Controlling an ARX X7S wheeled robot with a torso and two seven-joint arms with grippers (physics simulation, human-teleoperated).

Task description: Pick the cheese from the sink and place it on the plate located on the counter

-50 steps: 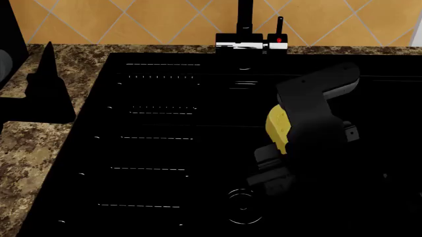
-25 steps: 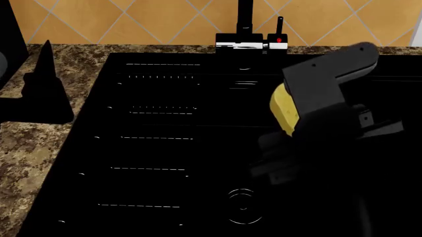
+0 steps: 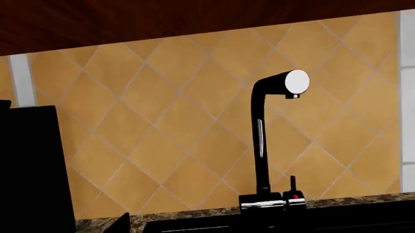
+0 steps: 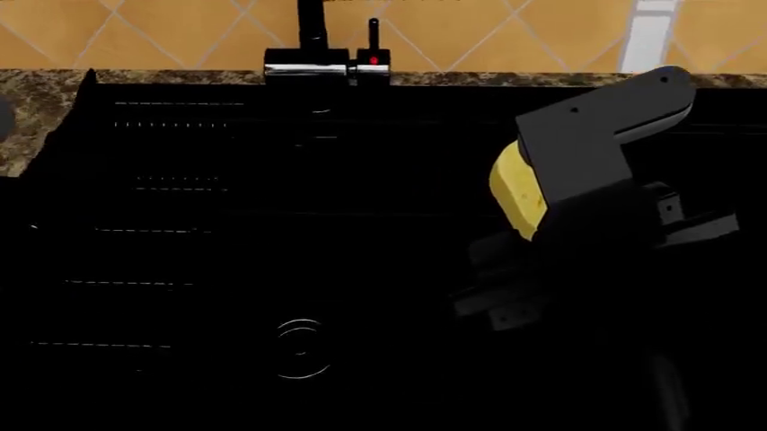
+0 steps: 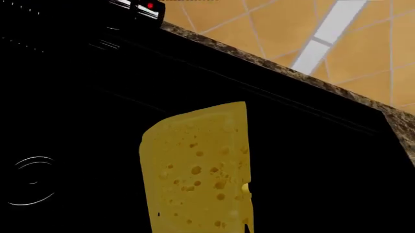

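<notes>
The cheese [image 4: 513, 197], a pale-yellow wedge with small holes, is held in my right gripper [image 4: 533, 215] above the right part of the black sink [image 4: 180, 269]. The gripper is shut on it; its dark fingers barely stand out against the basin. In the right wrist view the cheese [image 5: 198, 170] fills the lower middle, with the sink [image 5: 77, 97] below and behind it. The plate is out of view. The counter [image 4: 36, 99] shows as a speckled strip at the back left. My left gripper shows as a dark shape at the left edge of the head view.
The black-and-chrome faucet [image 4: 309, 54] stands at the sink's back edge and also shows in the left wrist view [image 3: 261, 145] against the orange tiled wall. A drain ring [image 4: 300, 348] lies in the basin. The dark pointed shape at the left of the head view is my left gripper.
The right gripper has lifted the cheese slightly. The head view has then swung right: faucet, sink and drain have slid left in the picture, while the arm and cheese keep their place.
</notes>
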